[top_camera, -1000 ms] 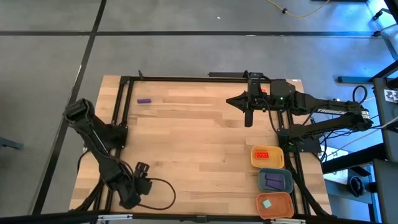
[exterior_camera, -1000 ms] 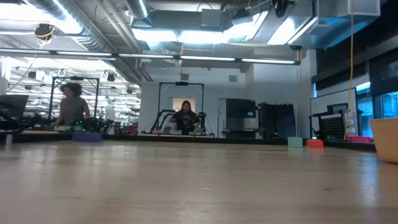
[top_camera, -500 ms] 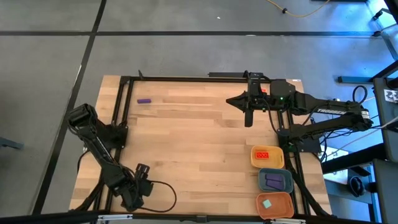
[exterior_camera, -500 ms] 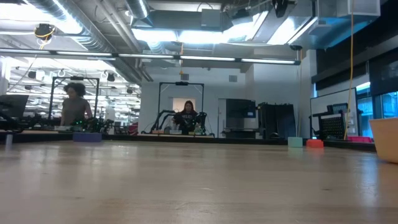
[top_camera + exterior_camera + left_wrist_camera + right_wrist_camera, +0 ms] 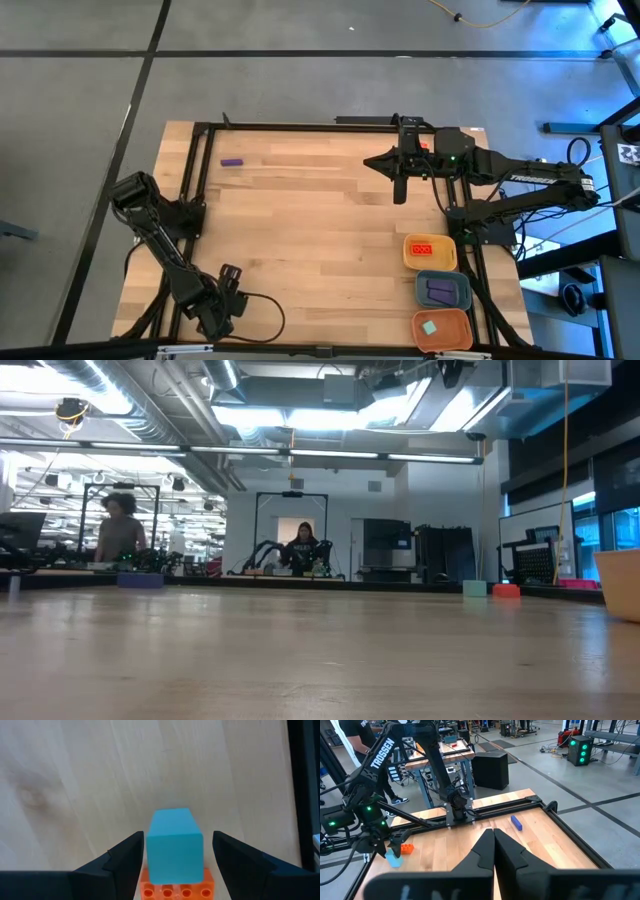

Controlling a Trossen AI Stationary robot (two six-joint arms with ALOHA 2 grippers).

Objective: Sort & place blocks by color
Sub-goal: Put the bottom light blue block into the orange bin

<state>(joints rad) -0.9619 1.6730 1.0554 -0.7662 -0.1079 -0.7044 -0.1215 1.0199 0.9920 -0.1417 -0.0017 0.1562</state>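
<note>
Left gripper [image 5: 175, 851] found low at the table's near left corner, fingers spread and apart from a teal block [image 5: 174, 844] standing between them, with an orange-red block [image 5: 175, 886] close by. Right gripper [image 5: 399, 190] noted above the far right of the table [image 5: 310, 220], fingers pressed together, holding nothing. Purple block [image 5: 232, 162] recorded alone near the far left corner. Further blocks seen inside the yellow tray [image 5: 443, 262], blue-grey tray [image 5: 466, 291] and orange tray [image 5: 452, 331] along the right edge

Two dark jointed arms [image 5: 165, 250], white TROSSEN lettering, green status lights, black cables.
</note>
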